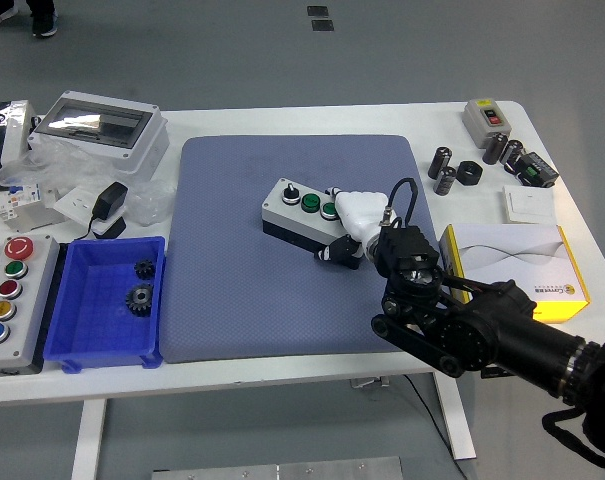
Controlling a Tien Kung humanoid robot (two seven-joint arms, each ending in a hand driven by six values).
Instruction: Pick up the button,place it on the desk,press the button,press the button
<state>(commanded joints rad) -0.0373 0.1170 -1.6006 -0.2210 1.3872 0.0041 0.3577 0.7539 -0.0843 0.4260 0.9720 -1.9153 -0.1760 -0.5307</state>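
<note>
A grey button box [293,210] with a black knob and two green buttons lies on the blue-grey mat [242,300], near its middle. My right hand [348,228], white with black fingertips, rests at the box's right end, fingers curled over that end just right of the rightmost green button. Its thumb [337,252] points down-left along the box's front side. The black right arm [482,335] comes in from the lower right. The left arm is out of view.
A blue bin [77,300] with two gears sits left of the mat, and a multi-coloured button panel [10,300] lies beyond it. A yellow-white carton [517,265] is right of my hand. A grey enclosure [97,130], bags, black cylinders and a small switch box [487,118] line the far side.
</note>
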